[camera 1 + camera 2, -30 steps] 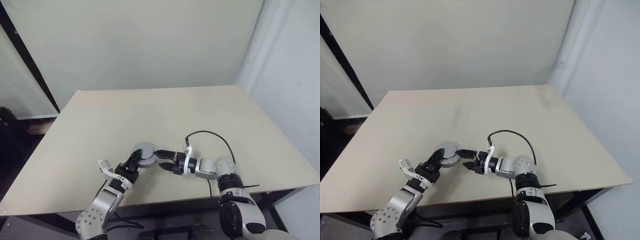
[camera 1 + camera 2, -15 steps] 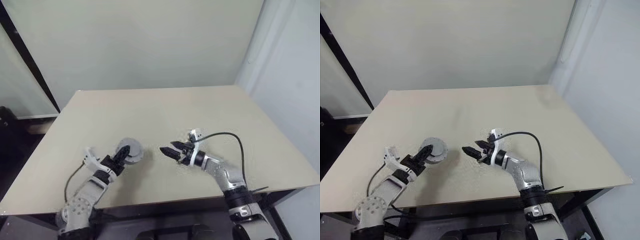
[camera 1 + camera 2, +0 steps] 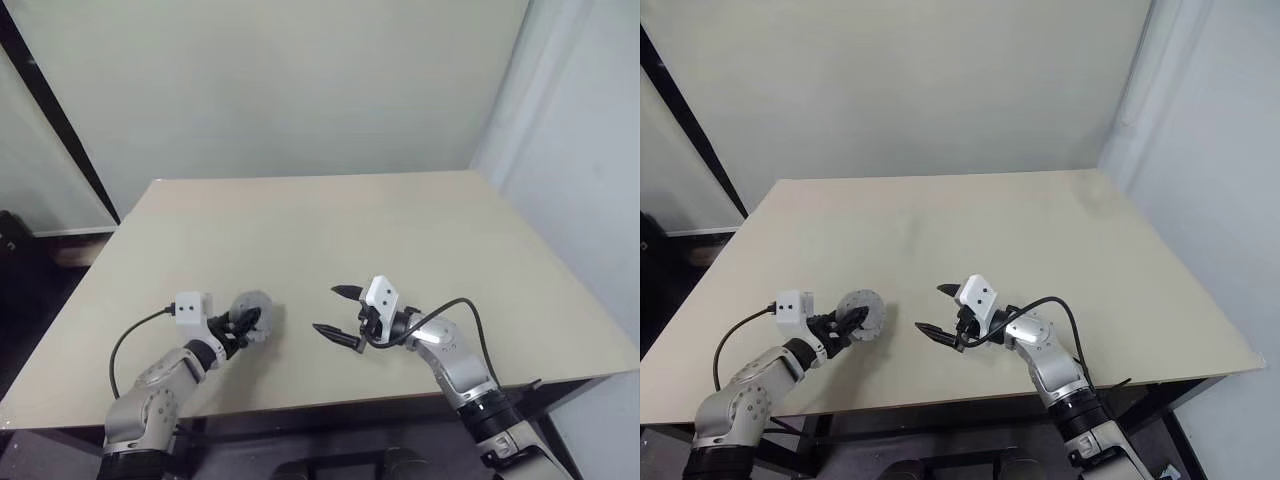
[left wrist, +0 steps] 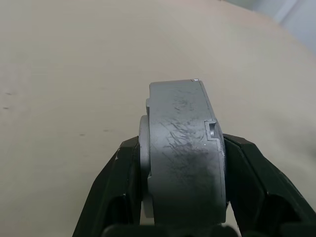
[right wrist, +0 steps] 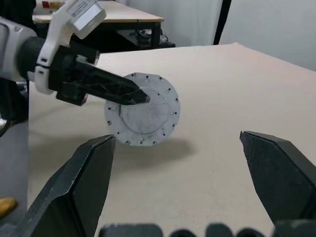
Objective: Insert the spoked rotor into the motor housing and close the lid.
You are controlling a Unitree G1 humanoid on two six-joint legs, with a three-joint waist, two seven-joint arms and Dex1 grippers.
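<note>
The housing [image 3: 252,318] is held on edge by the left gripper [image 3: 848,324], jaws clamped on its flat faces, lifted just above the tabletop [image 3: 330,230] nr the front edge, left of centre. The right gripper [image 3: 337,312] hangs empty, jaws wide, facing it. Assembly looks closed already (rotor presumably inside). Next, prob.: it is to be set down flat.

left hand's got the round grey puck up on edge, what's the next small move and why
Probably tilt the motor housing flat and lower it to the table: the left hand clamps it on edge, while the right hand is open and empty.
</note>
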